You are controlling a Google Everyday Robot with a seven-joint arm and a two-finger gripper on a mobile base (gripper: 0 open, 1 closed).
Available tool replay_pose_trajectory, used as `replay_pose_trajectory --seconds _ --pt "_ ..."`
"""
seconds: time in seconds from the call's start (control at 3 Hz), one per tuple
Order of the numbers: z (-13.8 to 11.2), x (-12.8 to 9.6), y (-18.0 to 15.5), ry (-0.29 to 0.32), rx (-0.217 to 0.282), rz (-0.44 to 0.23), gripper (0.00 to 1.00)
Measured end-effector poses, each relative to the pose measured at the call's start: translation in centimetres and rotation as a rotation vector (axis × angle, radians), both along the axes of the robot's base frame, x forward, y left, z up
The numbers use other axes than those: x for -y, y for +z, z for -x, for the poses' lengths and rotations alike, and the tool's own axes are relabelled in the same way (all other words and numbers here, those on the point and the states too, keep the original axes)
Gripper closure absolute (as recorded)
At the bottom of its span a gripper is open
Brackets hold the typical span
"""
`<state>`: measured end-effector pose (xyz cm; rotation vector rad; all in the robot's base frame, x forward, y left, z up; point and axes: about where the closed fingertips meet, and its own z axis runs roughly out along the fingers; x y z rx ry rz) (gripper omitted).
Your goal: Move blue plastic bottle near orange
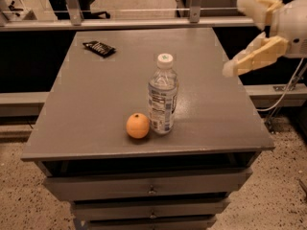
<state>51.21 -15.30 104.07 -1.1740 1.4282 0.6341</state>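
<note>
The blue plastic bottle (162, 96) stands upright on the grey cabinet top (96, 99), near its front edge. It is clear with a white cap and a printed label. The orange (137, 125) rests right beside the bottle's base on its left, about touching it. My gripper (240, 35) is at the upper right, above and beyond the cabinet's right edge, well clear of the bottle. Its two cream fingers are spread apart and hold nothing.
A flat black packet (99, 48) lies at the back left of the cabinet top. Drawers (151, 188) run below the front edge. A metal rail (129, 23) crosses behind the cabinet. A cable (283, 97) hangs at the right.
</note>
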Motion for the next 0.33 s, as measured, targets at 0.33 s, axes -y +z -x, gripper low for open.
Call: replay_pose_trajectory --seconds 0.33 --pt "-0.21 0.89 2.13 -0.02 0.042 -0.008 0.0"
